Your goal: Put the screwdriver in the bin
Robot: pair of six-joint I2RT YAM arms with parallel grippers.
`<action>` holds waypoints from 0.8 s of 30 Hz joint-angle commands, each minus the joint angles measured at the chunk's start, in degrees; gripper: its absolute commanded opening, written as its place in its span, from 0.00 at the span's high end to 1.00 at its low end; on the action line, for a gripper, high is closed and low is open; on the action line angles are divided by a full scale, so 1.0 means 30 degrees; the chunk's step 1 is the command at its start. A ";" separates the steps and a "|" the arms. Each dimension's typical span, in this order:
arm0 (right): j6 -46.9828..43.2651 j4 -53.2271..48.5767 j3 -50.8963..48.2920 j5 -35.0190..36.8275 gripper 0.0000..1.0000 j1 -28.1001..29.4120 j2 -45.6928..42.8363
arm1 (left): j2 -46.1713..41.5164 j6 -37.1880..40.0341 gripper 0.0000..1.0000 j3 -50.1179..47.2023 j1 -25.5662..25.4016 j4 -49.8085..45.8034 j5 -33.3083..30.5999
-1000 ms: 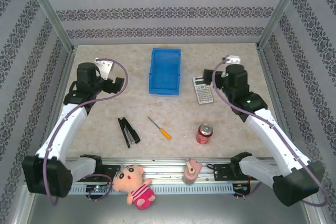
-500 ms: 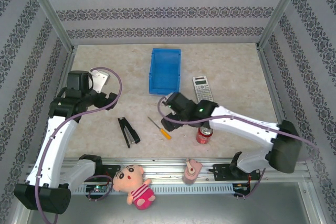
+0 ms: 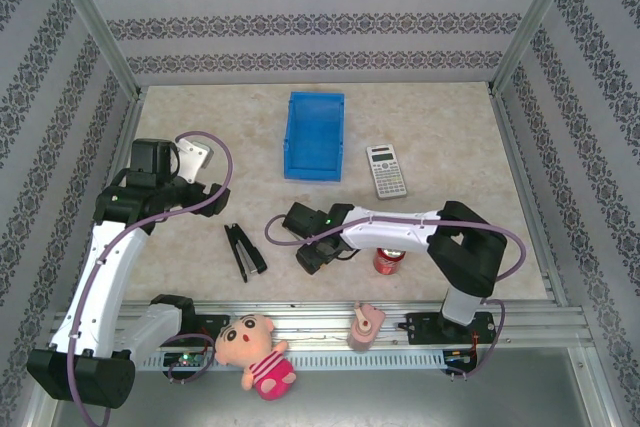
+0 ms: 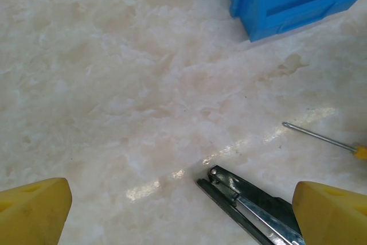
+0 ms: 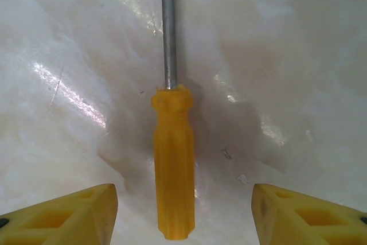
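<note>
Screwdriver (image 5: 172, 164) flat on the table (image 3: 450, 137), toward the middle of the near edge, between the black stapler (image 3: 245, 251) and the red can (image 3: 388, 259). Well apart from the blue bin (image 3: 314, 173), itself toward the middle of the far edge.

Right gripper (image 3: 315, 253) directly over it, jaws spread wide. In the wrist view, 1 yellow fingertip (image 5: 63, 213) left of the orange-yellow handle and the other right of it, neither touching. Handle centred in the gap and nearest the camera, silver shaft running straight away from the wrist. Long axis square to the closing line, so probably only a short drop and a squeeze needed, then a carry toward the far edge to the bin.

Left gripper (image 4: 182, 210) also open, holding nothing, poised above the table's left side with stapler and screwdriver tip ahead of it. Clearly the farther of the 2 arms.

No brand readable. Lettering on the can and on the grey-white calculator (image 3: 386, 171) too small to make out; no print visible on handle or bin.
</note>
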 commanded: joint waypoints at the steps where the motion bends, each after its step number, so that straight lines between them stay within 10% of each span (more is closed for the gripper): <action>1: 0.0550 0.0430 0.0382 -0.0606 0.39 0.0301 0.0483 | -0.0302 -0.0301 0.01 0.0756 0.0048 -0.0760 0.1047; 24: 0.1095 0.1369 0.0075 -0.0029 0.41 0.0686 0.1912 | -0.1572 0.0305 0.01 0.2161 0.0025 -0.1928 0.1315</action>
